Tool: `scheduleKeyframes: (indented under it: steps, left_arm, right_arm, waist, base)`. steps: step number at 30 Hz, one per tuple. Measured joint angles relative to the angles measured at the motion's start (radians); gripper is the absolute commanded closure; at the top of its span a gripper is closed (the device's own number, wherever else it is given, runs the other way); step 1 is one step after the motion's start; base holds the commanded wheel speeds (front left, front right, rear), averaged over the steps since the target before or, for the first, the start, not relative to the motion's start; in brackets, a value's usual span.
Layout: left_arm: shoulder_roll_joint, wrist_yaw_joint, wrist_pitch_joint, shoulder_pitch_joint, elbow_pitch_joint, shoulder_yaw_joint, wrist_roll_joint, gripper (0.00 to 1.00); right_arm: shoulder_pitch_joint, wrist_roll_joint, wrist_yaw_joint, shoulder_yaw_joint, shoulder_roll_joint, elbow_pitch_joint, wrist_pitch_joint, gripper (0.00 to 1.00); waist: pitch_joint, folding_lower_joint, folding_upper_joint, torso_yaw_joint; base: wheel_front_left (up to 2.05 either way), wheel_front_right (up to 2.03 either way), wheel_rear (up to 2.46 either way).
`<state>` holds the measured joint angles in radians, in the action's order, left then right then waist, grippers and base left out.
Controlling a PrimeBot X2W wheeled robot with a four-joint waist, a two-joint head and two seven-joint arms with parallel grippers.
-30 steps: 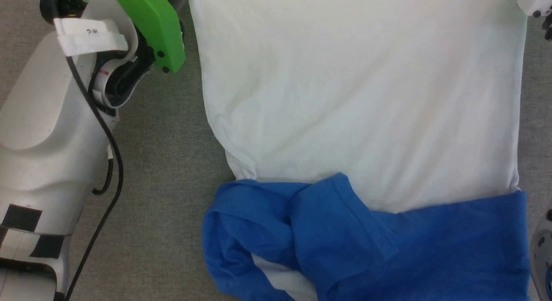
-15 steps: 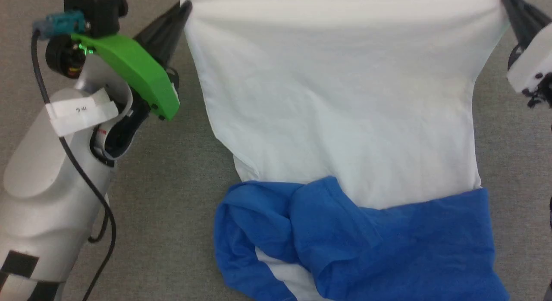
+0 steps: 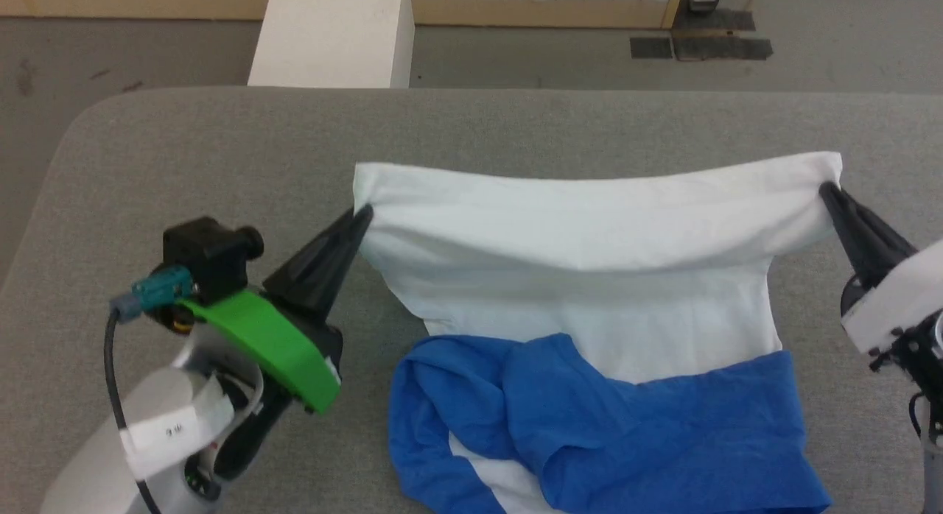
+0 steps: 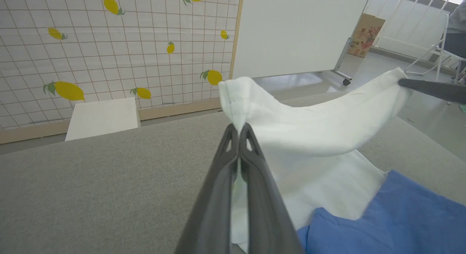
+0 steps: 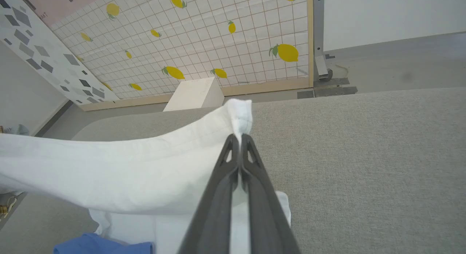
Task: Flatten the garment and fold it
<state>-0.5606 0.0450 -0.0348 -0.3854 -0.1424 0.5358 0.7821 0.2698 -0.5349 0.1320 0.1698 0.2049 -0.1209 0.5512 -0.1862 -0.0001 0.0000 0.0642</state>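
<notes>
Grey worktop [image 3: 184, 168] is carrying the garment [image 3: 589, 278]: the white body is hanging raised along its far edge, and blue sleeves are bunching on the near part. Left claw [image 3: 361, 216] and right claw [image 3: 826, 190] are each clenching a white corner. The edge is sagging between them, with the rest lying on the near side of their tips. White box [image 3: 331, 35] is standing beyond the left claw.

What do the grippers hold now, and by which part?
The shirt, by its white hem: left gripper on one corner, right gripper on the other.
</notes>
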Motion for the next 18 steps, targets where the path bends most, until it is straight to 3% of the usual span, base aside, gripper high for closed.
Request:
scheduleKeyframes:
  steps: [7, 18]
  left_arm:
    - [-0.042, -0.091, 0.041, 0.221, -0.102, 0.007, -0.009, 1.00]
    - [-0.033, -0.117, 0.054, 0.441, -0.141, 0.071, 0.060, 1.00]
  right_arm:
    - [-0.202, -0.037, 0.000, 0.035, -0.055, -0.129, 0.015, 1.00]
    - [-0.484, -0.148, 0.000, -0.044, -0.060, -0.143, 0.040, 1.00]
  waist:
    - [0.066, 0.0000, 0.0000, 0.014]
    - [0.081, 0.0000, 0.0000, 0.010]
  base:
    - [0.00, 0.00, 0.00]
    - [0.00, 0.00, 0.00]
